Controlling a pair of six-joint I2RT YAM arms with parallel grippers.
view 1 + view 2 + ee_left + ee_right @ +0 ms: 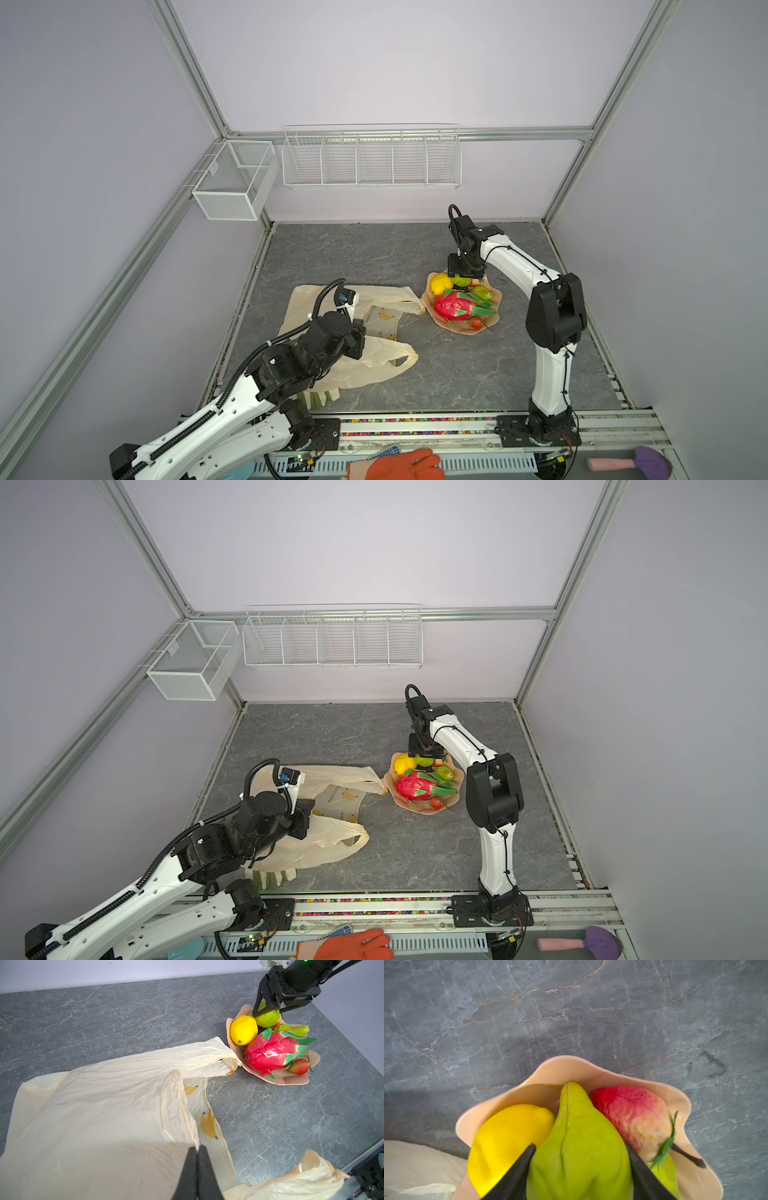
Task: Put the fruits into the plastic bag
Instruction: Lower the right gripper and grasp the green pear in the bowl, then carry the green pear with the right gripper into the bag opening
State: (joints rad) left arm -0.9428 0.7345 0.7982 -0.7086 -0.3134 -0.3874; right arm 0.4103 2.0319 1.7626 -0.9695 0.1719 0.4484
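The cream plastic bag (374, 361) (104, 1105) lies crumpled on the grey table, left of the peach plate (465, 330) (291, 1080). My left gripper (197, 1147) is shut on a raised fold of the bag's edge. On the plate lie the fruits: a yellow lemon (244, 1030) (508, 1142), a red dragon fruit (455, 305) (270, 1053), a strawberry (299, 1066), a red-and-peach piece (633, 1115) and a ridged green fruit (579, 1118). My right gripper (579, 1145) (267, 1013) reaches down at the plate's far side, both fingers pressed against that green fruit's sides.
White wire baskets (370, 162) and a mesh box (232, 183) hang on the back walls. Something cream with green stripes (320, 399) peeks from under the bag. An orange glove (399, 463) and a pink-and-purple item (636, 461) lie beyond the front rail.
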